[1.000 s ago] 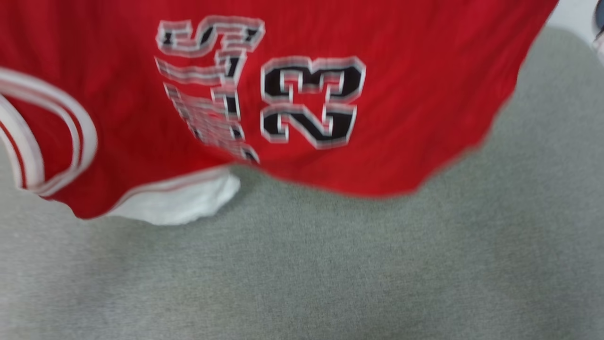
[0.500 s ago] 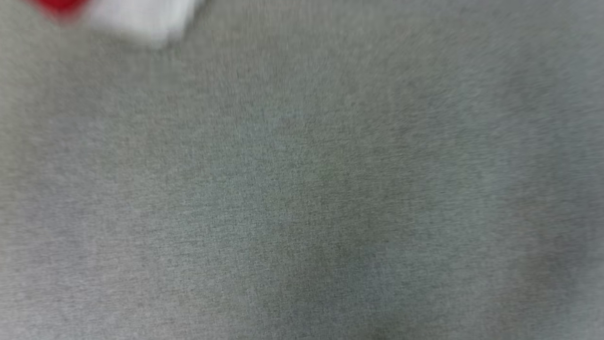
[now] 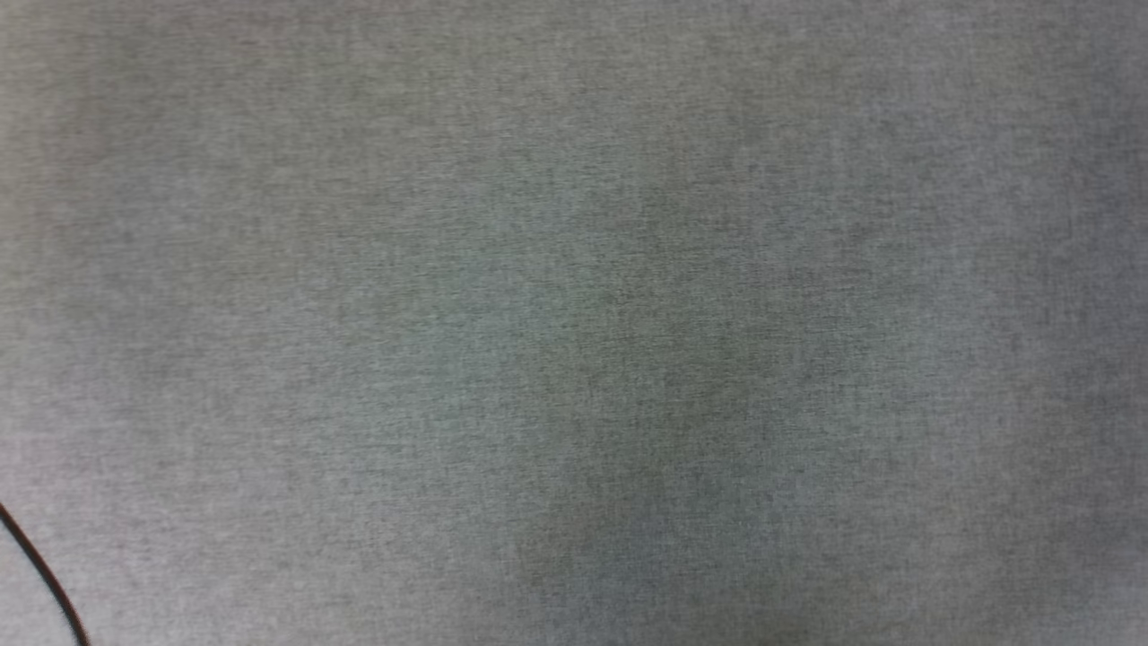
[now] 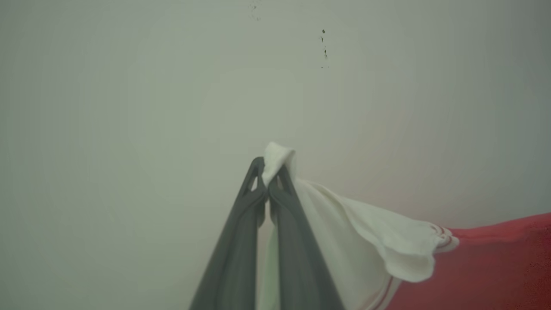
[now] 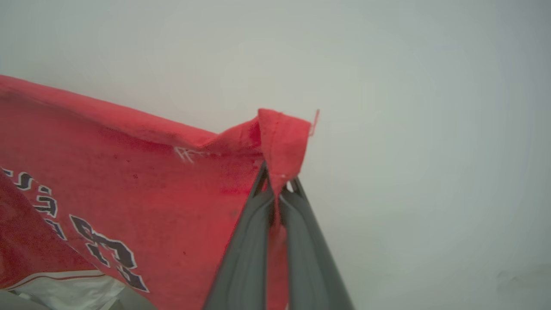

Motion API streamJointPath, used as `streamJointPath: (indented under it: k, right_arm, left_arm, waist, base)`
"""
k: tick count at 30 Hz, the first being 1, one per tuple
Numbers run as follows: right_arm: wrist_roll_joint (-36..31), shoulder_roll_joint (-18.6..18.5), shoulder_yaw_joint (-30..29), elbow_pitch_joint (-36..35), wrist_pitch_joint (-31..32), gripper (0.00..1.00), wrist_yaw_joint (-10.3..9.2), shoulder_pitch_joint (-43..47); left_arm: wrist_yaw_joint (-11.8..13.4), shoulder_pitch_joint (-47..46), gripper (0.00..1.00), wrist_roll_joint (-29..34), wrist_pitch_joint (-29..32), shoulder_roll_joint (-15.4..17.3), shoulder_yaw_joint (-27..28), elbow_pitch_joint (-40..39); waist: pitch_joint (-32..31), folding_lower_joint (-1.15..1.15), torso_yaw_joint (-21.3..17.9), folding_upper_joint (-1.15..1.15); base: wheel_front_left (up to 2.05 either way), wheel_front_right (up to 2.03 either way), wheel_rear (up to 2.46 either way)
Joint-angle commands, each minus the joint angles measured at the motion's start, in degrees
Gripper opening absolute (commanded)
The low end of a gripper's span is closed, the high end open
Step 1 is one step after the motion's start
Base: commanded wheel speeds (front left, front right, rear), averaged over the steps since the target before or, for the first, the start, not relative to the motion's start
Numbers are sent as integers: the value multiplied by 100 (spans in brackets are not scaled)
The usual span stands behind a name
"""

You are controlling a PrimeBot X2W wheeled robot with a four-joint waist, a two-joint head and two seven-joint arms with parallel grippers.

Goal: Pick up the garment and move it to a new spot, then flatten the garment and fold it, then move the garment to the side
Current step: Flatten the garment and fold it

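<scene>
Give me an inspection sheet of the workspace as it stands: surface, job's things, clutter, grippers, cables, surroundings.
Surface: grey cloth surface, flat and smooth in the head view.
Job's things: garment, red with black-white lettering, held up by both grippers; its white sleeve droops.
Clutter: nothing seen.
Grippers: left gripper shut on the white sleeve's edge; right gripper shut on a red corner of the garment.
Cables: thin dark line curving at the head view's lower left, perhaps a cable.
Surroundings: pale wall behind the grippers, with a few dark specks.
</scene>
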Motion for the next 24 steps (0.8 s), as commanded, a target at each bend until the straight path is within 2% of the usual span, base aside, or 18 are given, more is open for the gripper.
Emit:
streamJointPath:
  k: [1, 4, 11, 14, 18, 24]
  right_arm:
    - [-32, 119, 96, 296, -266, 0, -4, 345]
    - [10, 177, 121, 527, -462, 0, -4, 555]
    - [282, 303, 574, 1102, -898, 0, -4, 1642]
    - [537, 202, 836, 1254, -974, 0, -4, 2166]
    - [988, 26, 1359, 1337, -991, 0, -4, 2927]
    - [1879, -403, 2139, 981, -891, 0, -4, 4058]
  left_arm:
    - [-59, 490, 0, -86, -165, -112, -78, 132]
    - [-92, 913, 0, -147, -285, -211, -119, 195]
    - [-78, 2771, 0, -305, -486, -377, -185, -103]
    - [-49, 3646, 0, -322, -506, -386, -231, -377]
    - [137, 4944, 0, -425, -516, -298, -219, -922]
    - [359, 6845, 0, -709, -408, -4, -276, -1639]
  waist:
    - [-45, -1, 77, 0]
    - [-105, -1, 120, 0]
    - [-539, -1, 206, 0]
    - [-823, -1, 244, 0]
    - [-1269, -1, 300, 0]
    - [-1940, -1, 406, 0]
  base:
    - [0, 0, 0]
    - [0, 0, 0]
    - [0, 0, 0]
    - [0, 0, 0]
    - [0, 0, 0]
    - [0, 0, 0]
